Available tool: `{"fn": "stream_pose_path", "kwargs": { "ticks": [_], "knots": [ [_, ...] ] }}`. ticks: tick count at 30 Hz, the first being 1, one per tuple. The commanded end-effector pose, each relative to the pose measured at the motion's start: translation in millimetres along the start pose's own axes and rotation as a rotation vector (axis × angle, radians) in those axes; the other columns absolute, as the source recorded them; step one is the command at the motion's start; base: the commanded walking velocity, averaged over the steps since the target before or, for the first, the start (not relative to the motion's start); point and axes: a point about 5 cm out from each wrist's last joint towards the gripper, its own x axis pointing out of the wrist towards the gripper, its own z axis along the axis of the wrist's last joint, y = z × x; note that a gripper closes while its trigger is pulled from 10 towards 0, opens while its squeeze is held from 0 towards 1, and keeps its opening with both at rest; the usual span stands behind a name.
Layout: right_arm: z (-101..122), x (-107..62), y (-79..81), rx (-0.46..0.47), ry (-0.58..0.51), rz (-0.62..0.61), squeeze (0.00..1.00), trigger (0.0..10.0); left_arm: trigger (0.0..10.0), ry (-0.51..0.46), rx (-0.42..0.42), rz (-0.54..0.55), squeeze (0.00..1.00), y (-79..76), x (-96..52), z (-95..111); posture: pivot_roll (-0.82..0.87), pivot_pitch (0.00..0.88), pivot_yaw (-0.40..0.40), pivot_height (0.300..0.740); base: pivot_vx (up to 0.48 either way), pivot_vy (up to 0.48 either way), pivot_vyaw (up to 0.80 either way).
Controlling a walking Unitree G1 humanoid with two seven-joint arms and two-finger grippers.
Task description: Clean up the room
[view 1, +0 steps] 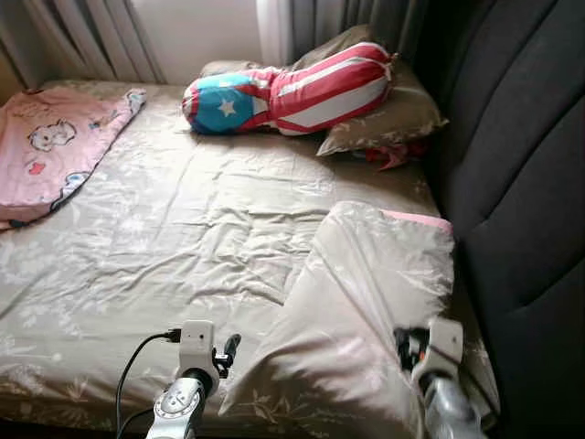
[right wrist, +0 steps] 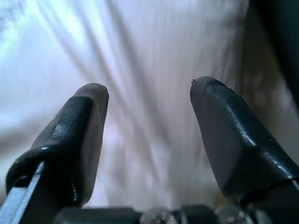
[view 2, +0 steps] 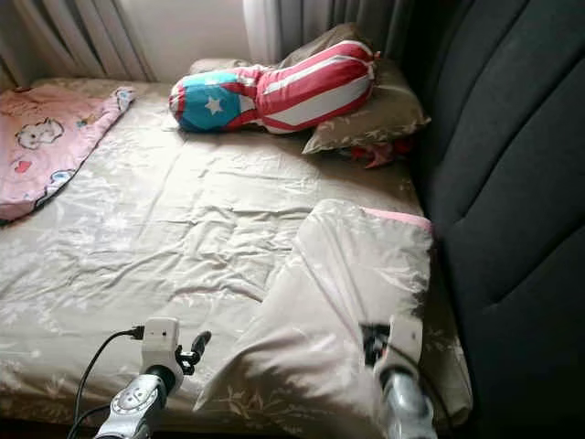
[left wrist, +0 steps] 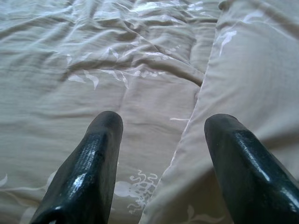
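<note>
Bed (view 1: 164,238) with wrinkled beige sheet, pillow (view 1: 366,311) at near right by the headboard (view 1: 521,183), right gripper (right wrist: 149,107) over it (fingers apart), left gripper (left wrist: 161,135) at its edge, fingers apart too

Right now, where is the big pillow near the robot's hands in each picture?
Left eye view: pillow lower right, beside the dark headboard.
Right eye view: lower middle-right.
Left wrist view: right side, edge between the fingers.
Right wrist view: behind both fingers.
Shared landmark: striped cushion.
</note>
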Motion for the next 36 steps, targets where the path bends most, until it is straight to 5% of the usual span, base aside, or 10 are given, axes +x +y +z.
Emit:
{"fn": "stream_pose_path", "kwargs": {
  "ticks": [1,36],
  "knots": [
    [-0.5,-0.2,-4.2,-0.009,0.01,-0.019,0.0,10.0,10.0,-0.018,-0.013,-0.009,0.0,-2.4,-1.8,-0.9,-0.04,0.075,-0.041,0.733,0.0,0.0,0.0],
    [-8.2,-1.6,-1.9,-0.031,0.062,-0.027,0.0,10.0,10.0,-0.02,-0.035,-0.024,0.0,-7.5,1.4,2.3,-0.04,0.086,-0.044,0.683,0.0,0.0,0.0]
  ]
}}
